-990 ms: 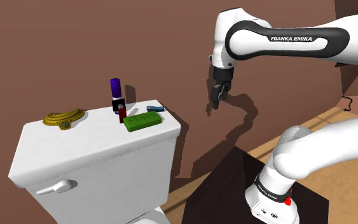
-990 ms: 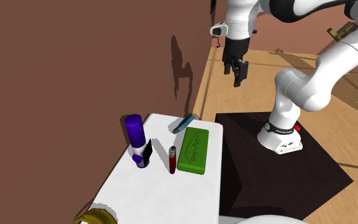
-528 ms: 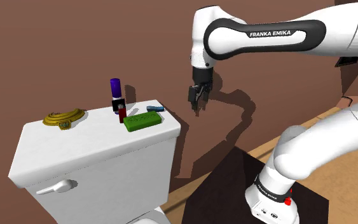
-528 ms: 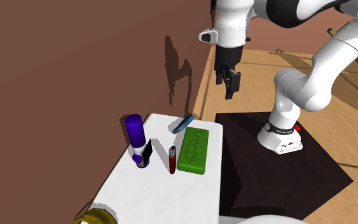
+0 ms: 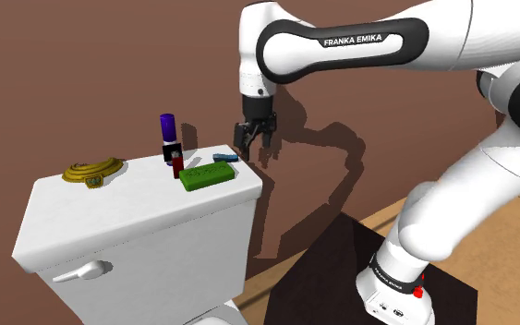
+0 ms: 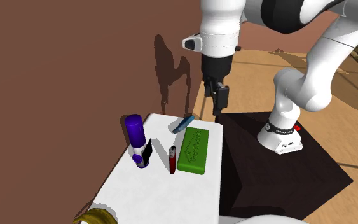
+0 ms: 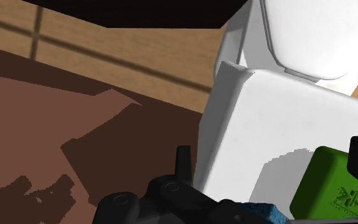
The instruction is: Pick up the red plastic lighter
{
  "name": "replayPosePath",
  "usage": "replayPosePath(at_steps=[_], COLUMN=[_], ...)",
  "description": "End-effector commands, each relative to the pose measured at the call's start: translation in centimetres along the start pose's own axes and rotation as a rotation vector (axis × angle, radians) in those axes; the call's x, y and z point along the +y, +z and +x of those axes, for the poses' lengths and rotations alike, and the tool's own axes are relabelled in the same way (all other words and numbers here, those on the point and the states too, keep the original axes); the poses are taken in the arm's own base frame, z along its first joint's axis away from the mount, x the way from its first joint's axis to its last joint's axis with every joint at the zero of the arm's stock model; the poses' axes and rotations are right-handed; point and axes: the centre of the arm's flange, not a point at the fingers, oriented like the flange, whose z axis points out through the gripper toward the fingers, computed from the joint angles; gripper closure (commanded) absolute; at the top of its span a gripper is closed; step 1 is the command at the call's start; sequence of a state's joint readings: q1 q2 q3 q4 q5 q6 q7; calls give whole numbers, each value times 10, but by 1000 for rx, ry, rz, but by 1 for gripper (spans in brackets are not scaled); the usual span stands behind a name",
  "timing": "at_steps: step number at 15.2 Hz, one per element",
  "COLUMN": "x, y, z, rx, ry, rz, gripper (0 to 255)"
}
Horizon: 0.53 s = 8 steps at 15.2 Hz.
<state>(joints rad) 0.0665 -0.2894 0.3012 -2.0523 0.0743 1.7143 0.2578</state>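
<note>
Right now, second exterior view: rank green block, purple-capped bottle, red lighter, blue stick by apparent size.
1. green block
2. purple-capped bottle, close behind
3. red lighter and blue stick look alike; not ranking them.

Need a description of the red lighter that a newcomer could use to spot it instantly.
Find the white toilet tank lid against the brown wall; a cluster of small items sits at its end nearer the robot's stand. The red lighter is between the purple-capped bottle and the green block. It is the only red item there, slim with a darker tip.
</note>
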Motion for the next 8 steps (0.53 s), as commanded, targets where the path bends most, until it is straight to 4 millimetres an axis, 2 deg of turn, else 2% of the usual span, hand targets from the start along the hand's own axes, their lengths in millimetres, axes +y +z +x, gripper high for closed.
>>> replayPosePath(at_steps=[1, 8], x=[-22, -88], y=[-2, -13], z=[18, 74], rx=[8, 33], ry=[7, 26], rz=[8, 29], gripper=[0, 0])
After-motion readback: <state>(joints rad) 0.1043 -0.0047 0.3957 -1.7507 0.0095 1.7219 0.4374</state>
